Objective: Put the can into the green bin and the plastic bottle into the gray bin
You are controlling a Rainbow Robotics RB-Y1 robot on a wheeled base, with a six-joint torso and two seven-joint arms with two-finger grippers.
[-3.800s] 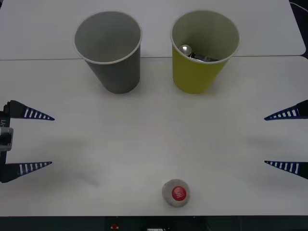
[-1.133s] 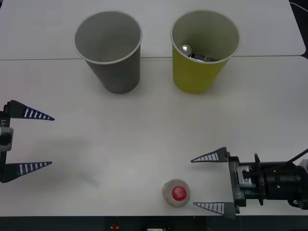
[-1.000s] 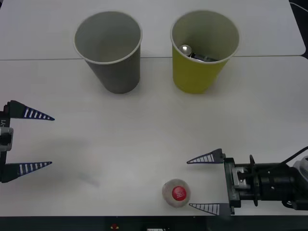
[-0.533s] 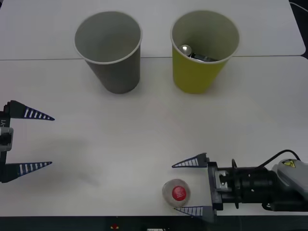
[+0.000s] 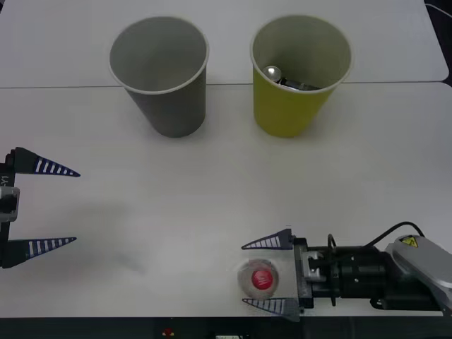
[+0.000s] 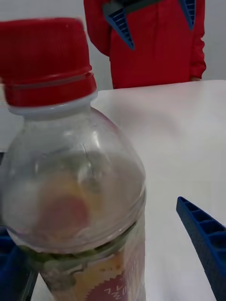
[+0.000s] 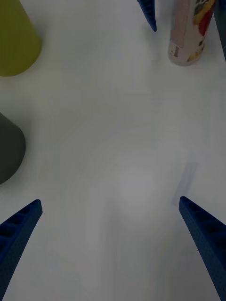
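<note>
The plastic bottle (image 5: pixel 260 278) stands upright near the table's front edge, its red cap facing up. My right gripper (image 5: pixel 245 275) is open around it, one blue finger on each side. In the right wrist view the bottle (image 6: pixel 70 188) sits close up, and one finger (image 6: pixel 205 240) stands clear of its side. The can (image 5: pixel 272 72) lies inside the green bin (image 5: pixel 286 113) at the back right. Left of it stands the gray bin (image 5: pixel 173 106). My left gripper (image 5: pixel 76 207) is open at the table's left edge, holding nothing.
A seam (image 5: pixel 395 82) runs across the white table behind the bins. In the left wrist view the bottle (image 7: pixel 188 37) stands far off beside one right finger (image 7: pixel 148 14), with the green bin (image 7: pixel 14 42) and gray bin (image 7: pixel 7 150) at one side.
My right gripper has come from the table's right edge, moving left along the front edge until its open fingers flank the bottle. The left arm has stayed still.
</note>
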